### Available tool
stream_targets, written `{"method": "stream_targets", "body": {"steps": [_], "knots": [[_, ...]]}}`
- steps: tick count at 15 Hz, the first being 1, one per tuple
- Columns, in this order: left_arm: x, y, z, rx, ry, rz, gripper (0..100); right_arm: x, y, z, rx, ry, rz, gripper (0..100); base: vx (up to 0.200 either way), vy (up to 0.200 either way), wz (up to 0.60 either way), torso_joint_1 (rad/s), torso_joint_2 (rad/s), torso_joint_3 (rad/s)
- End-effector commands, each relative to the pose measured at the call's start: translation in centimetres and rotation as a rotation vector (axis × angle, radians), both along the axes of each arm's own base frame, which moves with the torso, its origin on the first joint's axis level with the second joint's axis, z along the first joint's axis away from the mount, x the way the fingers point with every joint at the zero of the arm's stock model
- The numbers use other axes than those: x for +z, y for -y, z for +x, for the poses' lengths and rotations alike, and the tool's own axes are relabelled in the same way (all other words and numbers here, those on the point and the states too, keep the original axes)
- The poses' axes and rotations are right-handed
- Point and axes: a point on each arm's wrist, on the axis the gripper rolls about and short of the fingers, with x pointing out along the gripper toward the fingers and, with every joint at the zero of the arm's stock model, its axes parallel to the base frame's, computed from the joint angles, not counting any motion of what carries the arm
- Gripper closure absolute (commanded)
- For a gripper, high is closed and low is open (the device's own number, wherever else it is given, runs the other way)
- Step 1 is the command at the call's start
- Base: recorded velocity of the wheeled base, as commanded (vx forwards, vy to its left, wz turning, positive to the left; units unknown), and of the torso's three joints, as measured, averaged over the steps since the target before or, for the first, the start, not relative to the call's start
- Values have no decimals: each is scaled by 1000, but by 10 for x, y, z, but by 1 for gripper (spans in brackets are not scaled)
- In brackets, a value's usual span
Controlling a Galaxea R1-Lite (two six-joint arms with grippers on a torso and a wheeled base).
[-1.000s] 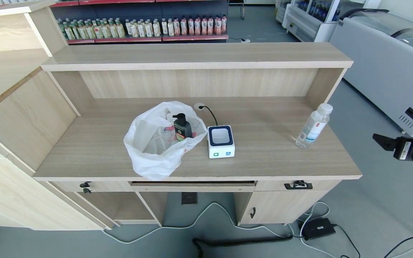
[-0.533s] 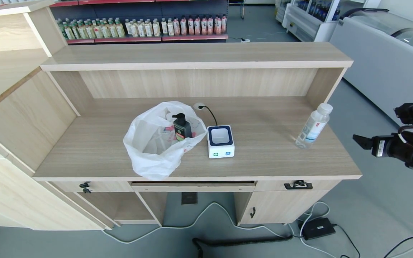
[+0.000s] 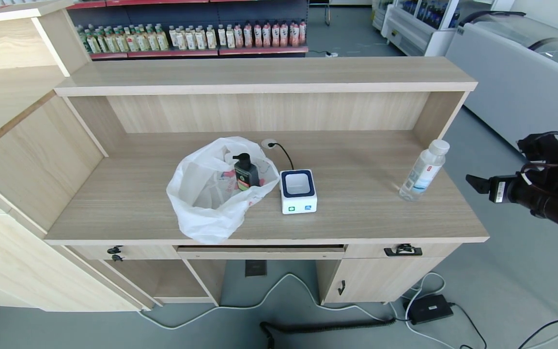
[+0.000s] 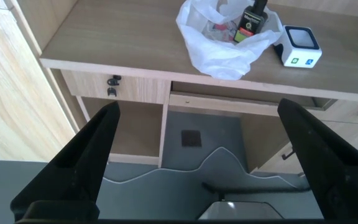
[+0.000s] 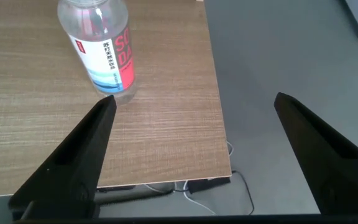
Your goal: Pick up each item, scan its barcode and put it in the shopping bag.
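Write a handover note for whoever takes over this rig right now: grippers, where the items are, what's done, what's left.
Left gripper: open, empty, raised in front of the counter.
Right gripper: open, empty, off the counter's right end, near the water bottle, not touching it.
The water bottle stands upright at the counter's right end. Scanner sits mid-counter, shopping bag beside it.
Done: pump bottle stands in the bag.
To do: pick up the water bottle, scan it, bag it.
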Motion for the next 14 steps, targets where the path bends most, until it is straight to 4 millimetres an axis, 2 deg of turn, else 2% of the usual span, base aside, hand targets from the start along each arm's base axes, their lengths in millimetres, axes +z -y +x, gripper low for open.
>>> {"method": "stream_targets", "body": {"steps": [1, 8, 14], "knots": [[0, 0, 0, 0, 1, 0, 0, -4, -4, 10, 19, -2, 3, 0, 0, 0, 0, 0, 0, 0], [0, 0, 0, 0, 1, 0, 0, -21, -11, 31, 48, -9, 7, 0, 0, 0, 0, 0, 0, 0], [0, 0, 0, 0, 1, 0, 0, -21, -13, 51, 63, 21, 4, 0, 0, 0, 0, 0, 0, 0]]}}
